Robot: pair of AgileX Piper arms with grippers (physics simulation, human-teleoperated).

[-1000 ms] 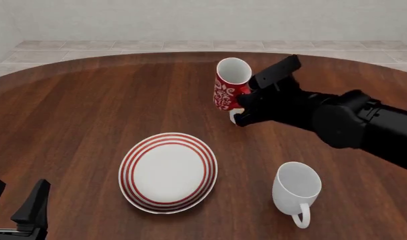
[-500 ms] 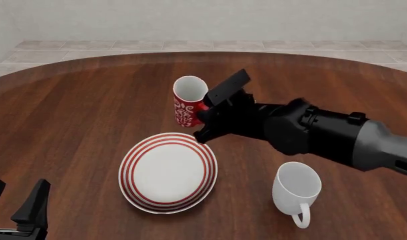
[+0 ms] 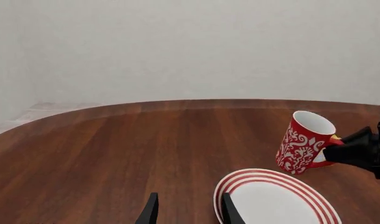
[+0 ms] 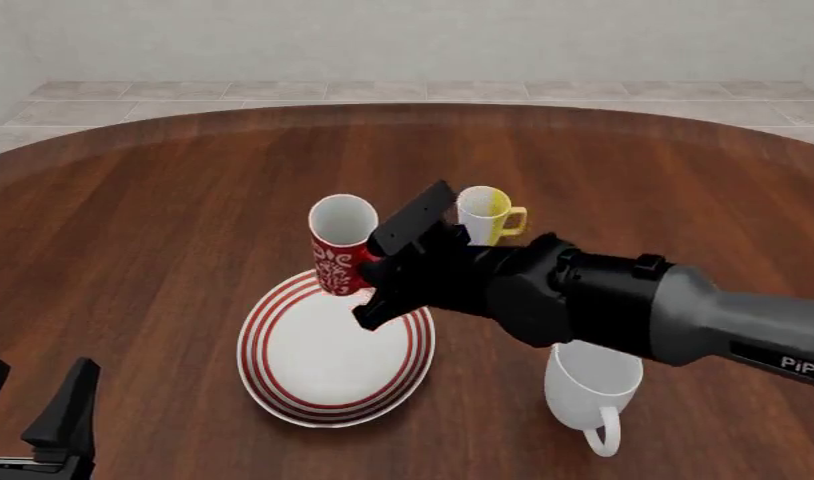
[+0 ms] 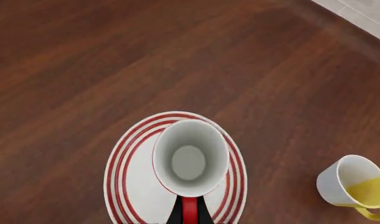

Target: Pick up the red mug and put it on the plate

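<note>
The red mug (image 4: 338, 248) with its white swirl pattern hangs upright, slightly tilted, over the far rim of the red-ringed white plate (image 4: 330, 352). My right gripper (image 4: 368, 276) is shut on the mug's red handle from the right. In the right wrist view the mug's white inside (image 5: 190, 158) sits over the plate (image 5: 124, 179), and the gripper (image 5: 188, 213) clamps the handle. In the left wrist view the mug (image 3: 302, 142) is clearly above the plate (image 3: 272, 201). My left gripper (image 4: 36, 372) is open and empty at the near left corner; it also shows in the left wrist view (image 3: 188, 209).
A larger plain white mug (image 4: 591, 385) stands right of the plate, partly under my right arm. A white-and-yellow mug (image 4: 486, 214) stands behind the arm; it also shows in the right wrist view (image 5: 354, 187). The round wooden table's (image 4: 154, 220) far edge curves across the back.
My right arm carried the red mug left and nearer, from the far middle of the table to above the plate's far rim, uncovering the white-and-yellow mug. The left arm has not moved.
</note>
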